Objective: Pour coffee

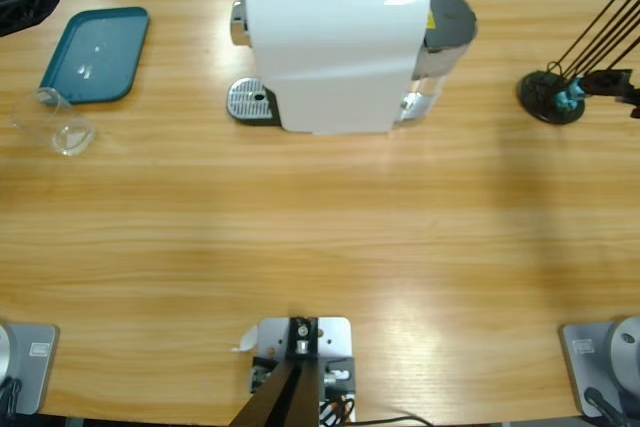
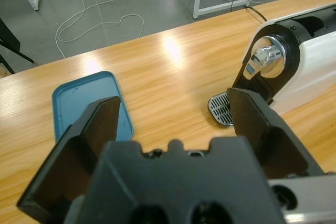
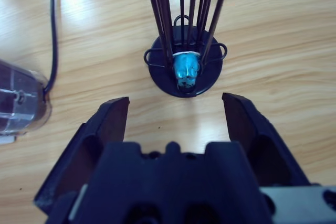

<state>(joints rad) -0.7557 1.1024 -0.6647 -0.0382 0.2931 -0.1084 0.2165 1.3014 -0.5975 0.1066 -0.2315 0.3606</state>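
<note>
Claws are both being held spread wide, nothing gripped. Left claw (image 2: 176, 116) is being angled down over the bench (image 1: 320, 237) toward the teal tray (image 2: 86, 106) and white machine (image 1: 335, 47); right claw (image 3: 176, 111) is being pointed at the capsule rack (image 3: 185, 69). Coffee can't be spotted anywhere.

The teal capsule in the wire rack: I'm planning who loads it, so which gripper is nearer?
Right. The right gripper is open just in front of the capsule; the left gripper faces the tray and coffee machine.

No text, brand, number or sign is readable on the white coffee machine (image 1: 335, 52) or elsewhere.
</note>
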